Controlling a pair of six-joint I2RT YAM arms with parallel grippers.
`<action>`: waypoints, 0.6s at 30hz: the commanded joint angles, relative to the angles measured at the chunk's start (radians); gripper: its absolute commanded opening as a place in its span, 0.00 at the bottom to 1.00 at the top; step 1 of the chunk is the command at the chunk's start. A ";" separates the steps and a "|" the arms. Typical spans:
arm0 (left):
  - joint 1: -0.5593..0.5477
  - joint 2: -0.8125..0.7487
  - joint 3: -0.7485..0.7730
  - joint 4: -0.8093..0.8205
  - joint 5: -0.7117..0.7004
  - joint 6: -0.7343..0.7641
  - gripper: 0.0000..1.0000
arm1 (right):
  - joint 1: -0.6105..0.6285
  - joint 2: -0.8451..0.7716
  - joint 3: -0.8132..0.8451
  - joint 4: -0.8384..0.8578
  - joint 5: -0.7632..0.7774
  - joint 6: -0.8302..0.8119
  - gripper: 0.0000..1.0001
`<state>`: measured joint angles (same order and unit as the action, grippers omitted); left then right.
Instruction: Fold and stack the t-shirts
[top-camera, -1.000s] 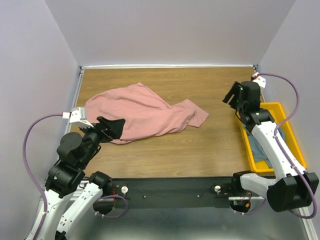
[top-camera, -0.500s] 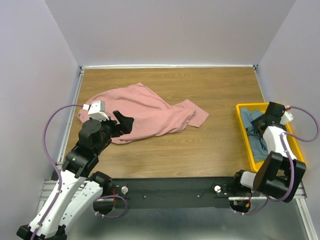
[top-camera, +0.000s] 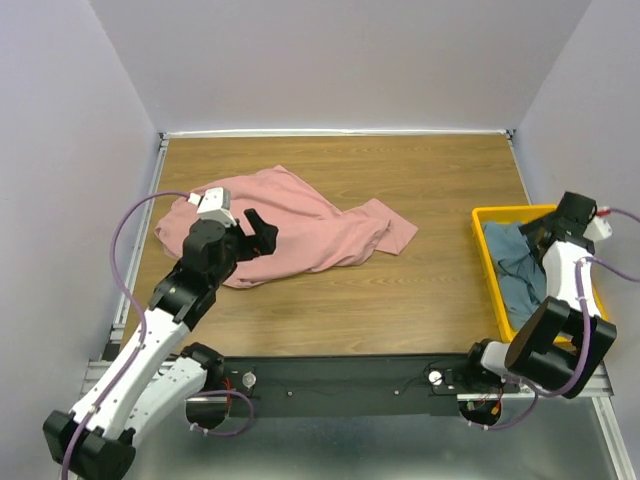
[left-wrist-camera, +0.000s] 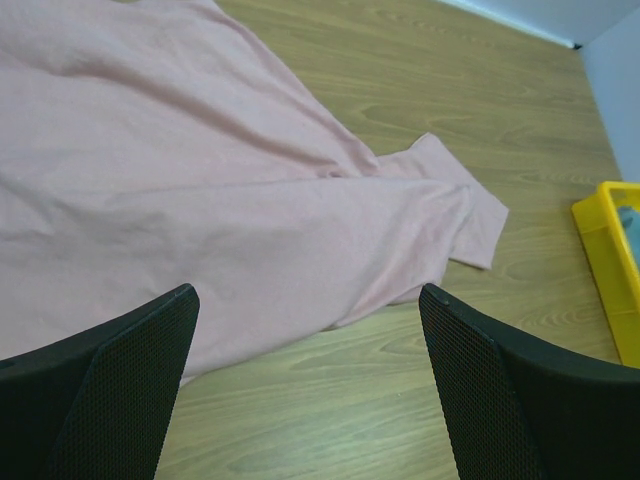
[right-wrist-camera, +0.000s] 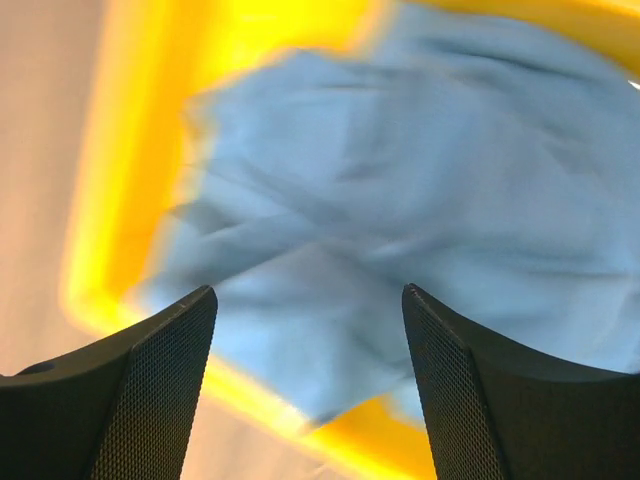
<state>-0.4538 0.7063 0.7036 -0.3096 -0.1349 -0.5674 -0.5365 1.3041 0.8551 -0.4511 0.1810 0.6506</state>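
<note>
From above, the dusty-pink t-shirt lies crumpled and unfolded on the left of the wooden table. The left gripper hovers over its near edge. The right gripper hangs over the yellow bin, which holds the blue-grey t-shirt.

Left wrist: jaws spread, empty, with pink cloth below.

Right wrist, blurred: jaws spread above blue cloth, with the bin walls crowding any grasp.

Table t-shirt left of binned t-shirt

Both my arms out, jaws gaping, nothing held.
My left gripper reaches forward on a folded arm, jaws wide; my right gripper points down from a sharply folded elbow, jaws apart.
</note>
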 joint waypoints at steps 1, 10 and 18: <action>0.001 0.080 -0.012 0.082 -0.040 -0.038 0.99 | 0.157 -0.071 0.113 -0.032 -0.045 0.035 0.82; 0.105 0.235 -0.059 0.136 -0.106 -0.106 0.99 | 0.637 0.009 0.144 0.077 -0.118 -0.164 0.78; 0.285 0.283 -0.177 0.194 -0.025 -0.157 0.93 | 0.845 0.328 0.229 0.115 -0.175 -0.232 0.73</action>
<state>-0.1902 0.9752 0.5507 -0.1596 -0.1761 -0.6857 0.2581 1.5490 1.0199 -0.3500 0.0406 0.4789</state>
